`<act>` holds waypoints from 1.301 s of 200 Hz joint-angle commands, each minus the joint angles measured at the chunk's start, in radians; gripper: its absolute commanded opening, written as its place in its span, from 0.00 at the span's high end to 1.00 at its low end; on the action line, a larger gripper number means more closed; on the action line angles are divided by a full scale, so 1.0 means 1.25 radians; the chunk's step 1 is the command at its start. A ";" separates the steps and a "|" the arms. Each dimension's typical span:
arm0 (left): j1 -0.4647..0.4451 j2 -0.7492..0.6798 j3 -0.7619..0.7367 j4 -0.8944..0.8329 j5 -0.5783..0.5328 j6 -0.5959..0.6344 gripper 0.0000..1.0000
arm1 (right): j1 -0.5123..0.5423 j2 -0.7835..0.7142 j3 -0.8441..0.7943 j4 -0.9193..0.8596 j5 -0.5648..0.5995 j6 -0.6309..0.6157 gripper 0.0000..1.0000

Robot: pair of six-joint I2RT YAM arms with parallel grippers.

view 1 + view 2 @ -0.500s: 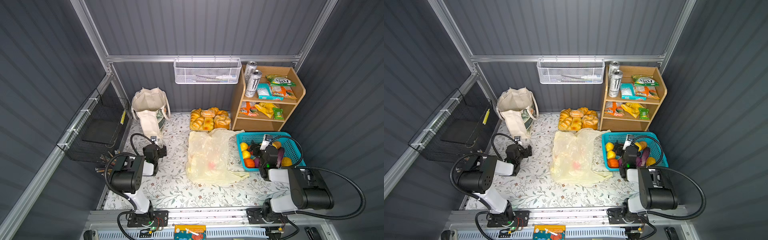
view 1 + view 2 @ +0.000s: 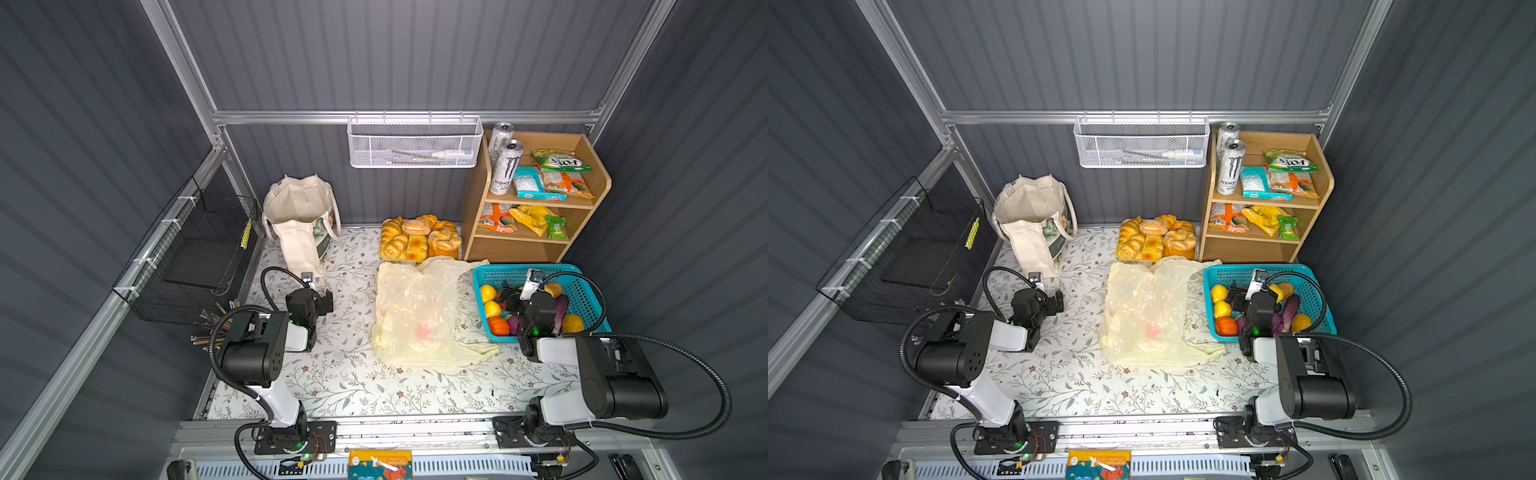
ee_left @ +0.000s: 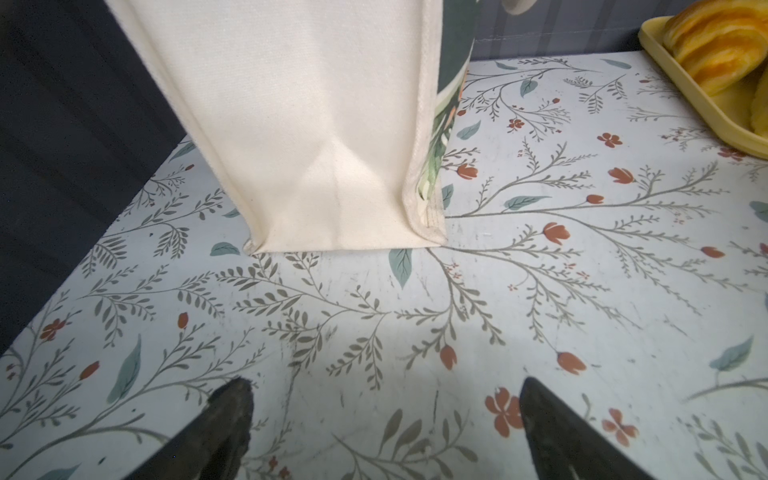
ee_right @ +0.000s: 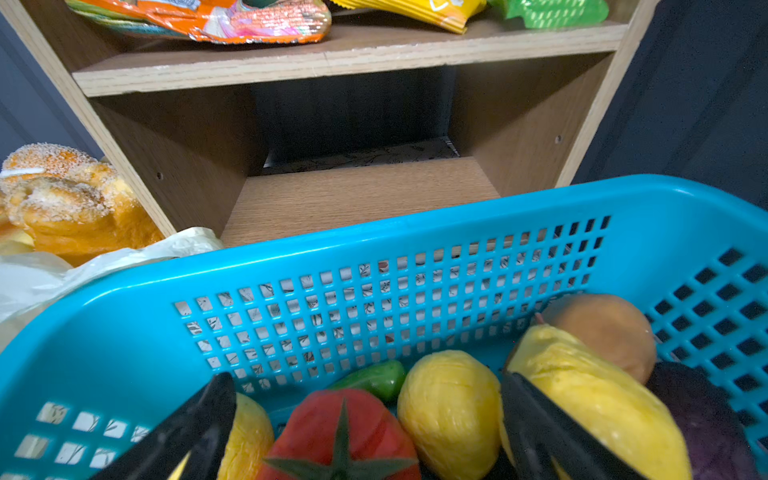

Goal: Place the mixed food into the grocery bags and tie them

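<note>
A: State of left end effector (image 3: 382,386)?
B: Jaws apart, over bare surface (image 3: 540,291); canvas tote (image 3: 307,124) stands just ahead of it.
A: And right end effector (image 4: 368,380)?
B: Apart too, over tomato (image 4: 340,428) and lemon (image 4: 449,411) in teal basket (image 4: 415,232). The plastic bag (image 2: 415,316) lies flat between both.

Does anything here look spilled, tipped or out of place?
Nothing spilled or tipped. The plastic bag lies crumpled flat on the table; the canvas tote stands upright; the toy produce sits in the teal basket.

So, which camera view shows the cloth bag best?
A top view: the cloth bag stands whole there, mouth open; both top views show this. The left wrist view shows only its bottom part. The right wrist view misses it.
</note>
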 commanded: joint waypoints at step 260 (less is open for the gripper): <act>-0.124 -0.233 0.713 -0.910 0.072 -0.132 0.00 | -0.015 -0.530 0.372 -0.818 -0.366 0.410 0.01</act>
